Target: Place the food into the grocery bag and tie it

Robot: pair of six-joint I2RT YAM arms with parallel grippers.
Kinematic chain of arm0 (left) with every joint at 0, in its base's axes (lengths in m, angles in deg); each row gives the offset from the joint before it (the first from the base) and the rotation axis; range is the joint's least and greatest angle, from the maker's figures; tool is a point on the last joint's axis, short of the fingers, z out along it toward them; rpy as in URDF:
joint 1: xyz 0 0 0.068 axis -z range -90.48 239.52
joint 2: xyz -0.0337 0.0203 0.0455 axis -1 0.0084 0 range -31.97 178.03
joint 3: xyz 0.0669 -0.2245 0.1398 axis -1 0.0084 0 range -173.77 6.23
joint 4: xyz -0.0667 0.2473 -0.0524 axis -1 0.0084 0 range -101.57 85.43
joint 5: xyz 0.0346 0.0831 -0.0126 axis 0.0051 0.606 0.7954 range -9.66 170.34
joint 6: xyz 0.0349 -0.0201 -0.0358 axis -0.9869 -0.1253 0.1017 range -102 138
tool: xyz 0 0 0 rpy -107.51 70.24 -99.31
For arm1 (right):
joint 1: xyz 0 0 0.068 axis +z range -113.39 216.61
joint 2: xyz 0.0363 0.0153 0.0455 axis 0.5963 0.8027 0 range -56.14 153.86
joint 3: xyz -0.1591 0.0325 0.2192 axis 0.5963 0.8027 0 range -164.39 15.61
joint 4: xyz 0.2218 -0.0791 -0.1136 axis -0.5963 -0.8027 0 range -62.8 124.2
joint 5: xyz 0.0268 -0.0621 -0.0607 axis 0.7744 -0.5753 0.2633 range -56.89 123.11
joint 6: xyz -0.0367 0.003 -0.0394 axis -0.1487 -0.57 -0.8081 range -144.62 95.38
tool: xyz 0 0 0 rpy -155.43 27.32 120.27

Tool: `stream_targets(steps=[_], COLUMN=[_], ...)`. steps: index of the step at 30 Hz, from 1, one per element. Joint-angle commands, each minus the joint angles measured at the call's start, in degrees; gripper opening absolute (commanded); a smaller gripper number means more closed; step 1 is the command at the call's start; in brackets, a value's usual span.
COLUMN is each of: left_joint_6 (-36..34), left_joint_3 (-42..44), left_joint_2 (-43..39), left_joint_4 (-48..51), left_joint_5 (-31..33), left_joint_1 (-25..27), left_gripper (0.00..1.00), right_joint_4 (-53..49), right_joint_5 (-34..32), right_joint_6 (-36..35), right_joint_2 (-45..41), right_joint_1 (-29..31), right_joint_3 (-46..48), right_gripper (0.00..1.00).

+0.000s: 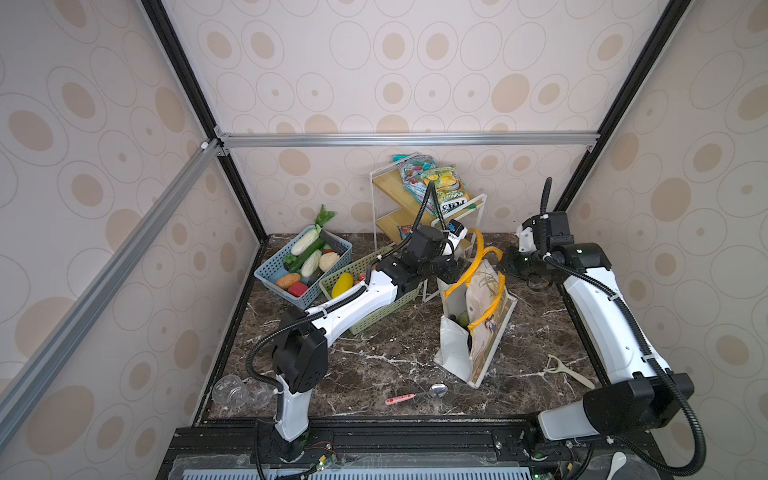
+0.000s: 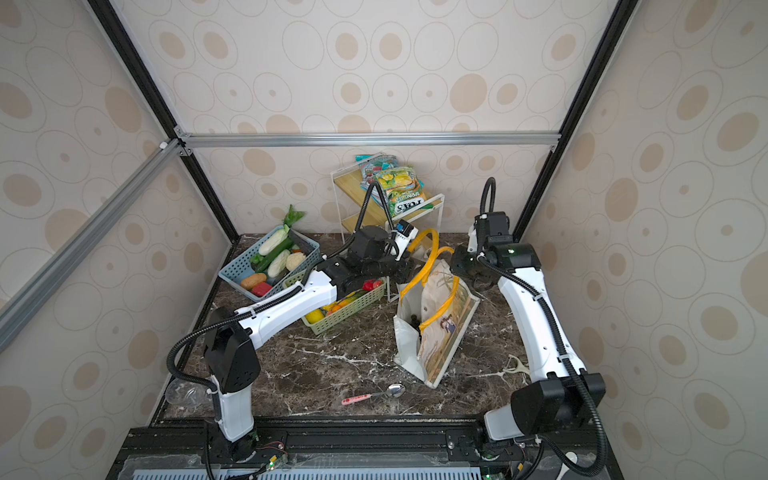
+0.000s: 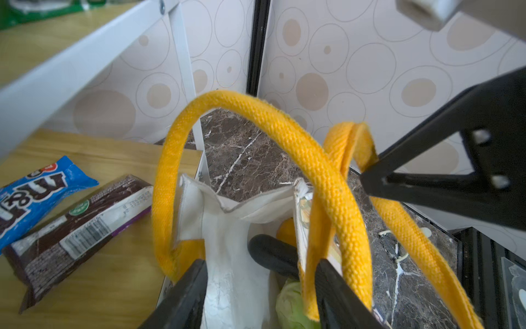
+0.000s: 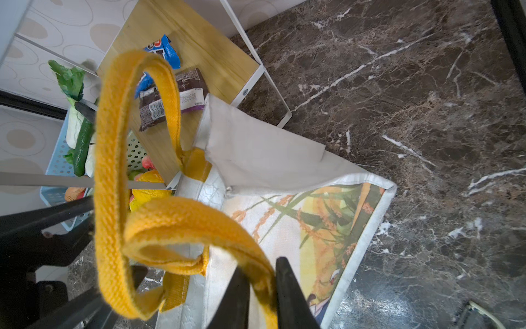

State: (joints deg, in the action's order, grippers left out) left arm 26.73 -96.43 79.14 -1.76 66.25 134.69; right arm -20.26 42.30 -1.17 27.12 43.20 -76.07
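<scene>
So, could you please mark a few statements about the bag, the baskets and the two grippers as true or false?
1. The right gripper is shut on a yellow handle of the grocery bag. True.
2. The grocery bag is empty. False: a green cabbage lies inside.
3. A spoon lies on the table. True.
4. Both baskets are empty. False: the blue basket and the green basket hold food.
5. The other arm's jaws are shut too. False: the left gripper has its jaws open at the bag's mouth.
</scene>
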Motion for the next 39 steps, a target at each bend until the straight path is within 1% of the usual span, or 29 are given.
stream_targets(steps=[1, 4, 7, 10, 14, 16, 18, 22, 26, 31, 34, 35, 39], left_joint_6=[-4.25, -5.50, -6.28, -6.01, -6.74, -7.04, -7.30, -7.83, -8.44, -9.26, -9.56, -9.53, -9.48], left_joint_3=[-4.40, -5.17, -5.79, -7.01, -10.71, -11.64, -12.10, -12.53, -14.03, -15.47, -15.43, -15.39, -15.47], left_joint_2=[2.46, 3.25, 3.43, 3.68, 5.86, 6.57, 6.87, 6.76, 6.54, 6.42, 6.47, 6.42, 5.54], left_joint_4=[2.18, 1.92, 1.58, 1.36, 3.78, 4.38, 4.61, 4.96, 5.83, 7.35, 7.51, 7.51, 7.14], left_joint_5=[-3.20, -7.45, -9.86, -9.33, -7.83, -8.26, -8.76, -8.67, -8.40, -8.25, -8.05, -8.05, -8.38], left_joint_1=[-0.82, -1.56, -1.62, -1.62, -1.66, -1.59, -1.65, -1.63, -1.73, -1.75, -1.75, -1.71, -1.71], left_gripper=[0.65, 0.67, 0.67, 0.67, 0.67, 0.66, 0.64, 0.57, 0.46, 0.43, 0.26, 0.22, 0.17], right_joint_4=[0.09, 0.91, 0.78, 1.24, 3.76, 4.98, 5.42, 5.77, 5.22, 4.98, 4.98, 5.21, 5.83], right_joint_5=[0.95, 3.08, 3.44, 4.76, 8.68, 10.24, 10.42, 10.39, 9.51, 9.18, 9.73, 9.92, 10.34], right_joint_6=[-0.50, -0.50, -0.67, -1.36, -2.75, -3.27, -3.40, -3.73, -4.14, -4.17, -3.98, -3.73, -3.55], right_joint_2=[-0.07, 0.51, 1.56, 2.19, 1.90, 1.34, 0.77, -0.89, -2.80, -4.85, -5.63, -6.03, -7.73], right_joint_1=[0.49, 0.50, 0.97, 1.96, 3.37, 3.82, 3.96, 3.96, 3.98, 3.96, 4.00, 3.97, 3.97], right_joint_3=[0.64, 1.07, 0.16, -0.60, -0.11, 0.34, 0.49, 0.65, 0.71, 1.25, 1.56, 1.82, 2.77], right_gripper=[0.20, 0.20, 0.20, 0.20, 0.21, 0.22, 0.22, 0.22, 0.22, 0.22, 0.22, 0.22, 0.23])
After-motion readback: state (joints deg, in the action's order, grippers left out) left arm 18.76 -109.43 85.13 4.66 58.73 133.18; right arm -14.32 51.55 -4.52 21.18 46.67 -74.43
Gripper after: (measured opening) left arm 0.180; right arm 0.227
